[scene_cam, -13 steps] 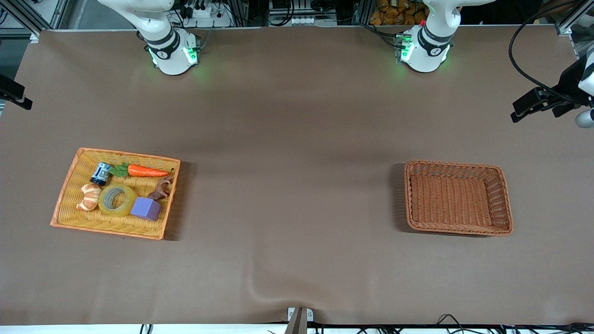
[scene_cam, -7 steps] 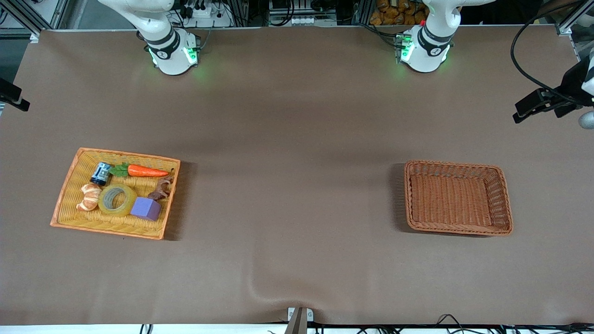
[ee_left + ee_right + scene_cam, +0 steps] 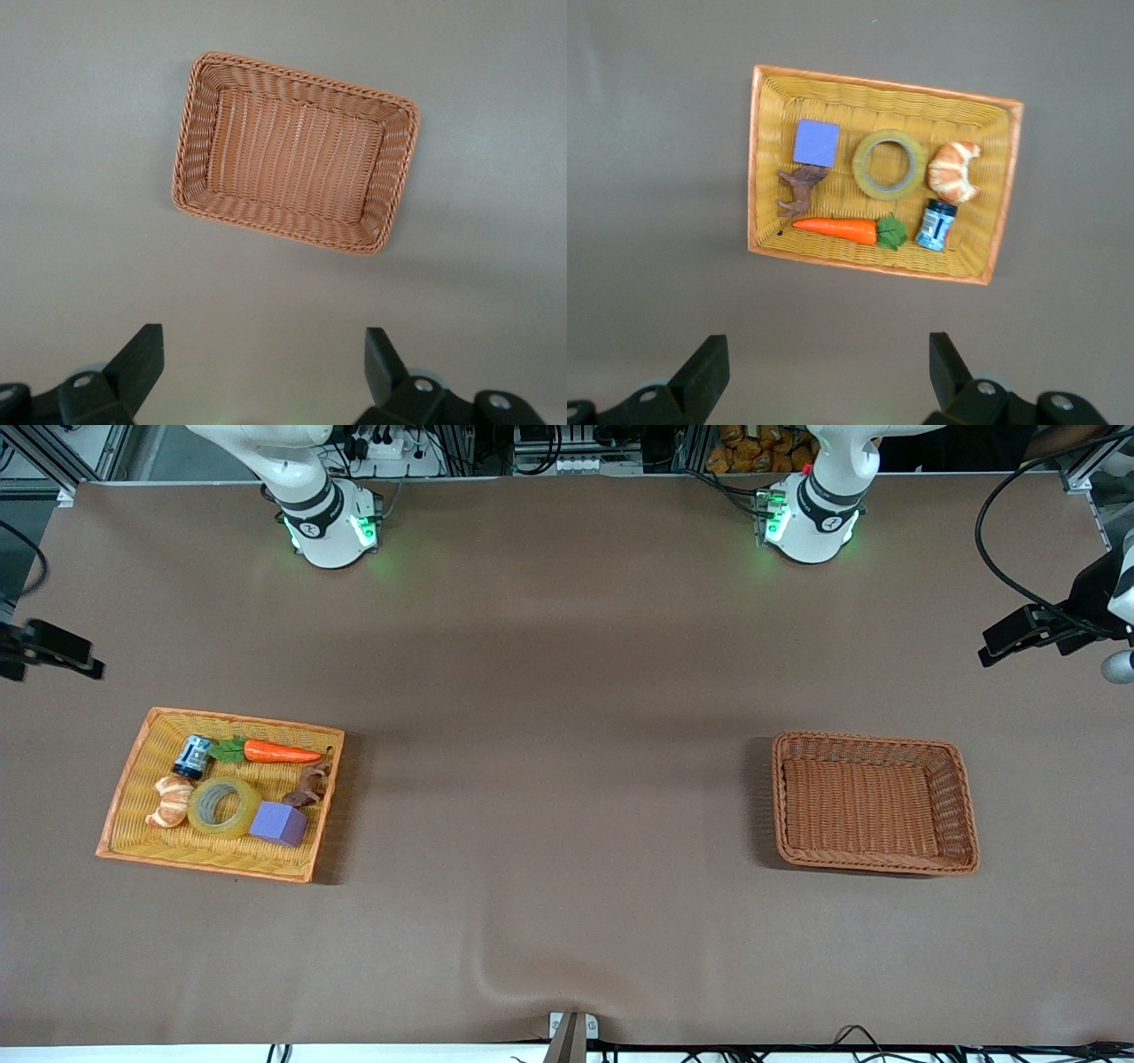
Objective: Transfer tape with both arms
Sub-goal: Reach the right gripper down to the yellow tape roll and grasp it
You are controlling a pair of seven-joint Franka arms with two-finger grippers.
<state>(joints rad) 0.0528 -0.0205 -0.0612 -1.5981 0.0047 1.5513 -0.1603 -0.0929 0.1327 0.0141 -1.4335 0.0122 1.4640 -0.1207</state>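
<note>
The tape (image 3: 223, 807), a translucent yellowish ring, lies flat in the yellow wicker basket (image 3: 202, 862) toward the right arm's end of the table. It also shows in the right wrist view (image 3: 889, 165), between a purple block and a croissant. My right gripper (image 3: 78, 662) is up in the air over the table's edge beside that basket; in its wrist view it (image 3: 828, 354) is open and empty. My left gripper (image 3: 1001, 642) is up over the table's other end; in its wrist view it (image 3: 263, 350) is open and empty, with the brown basket (image 3: 190, 133) below.
The yellow basket also holds a carrot (image 3: 282, 753), a blue jar (image 3: 192, 755), a croissant (image 3: 170, 800), a purple block (image 3: 278, 823) and a brown animal figure (image 3: 310, 784). The brown wicker basket (image 3: 873, 737) stands empty toward the left arm's end.
My right gripper has come in from the table's edge toward the yellow basket. My left gripper has shifted only slightly. The basket contents have not moved.
</note>
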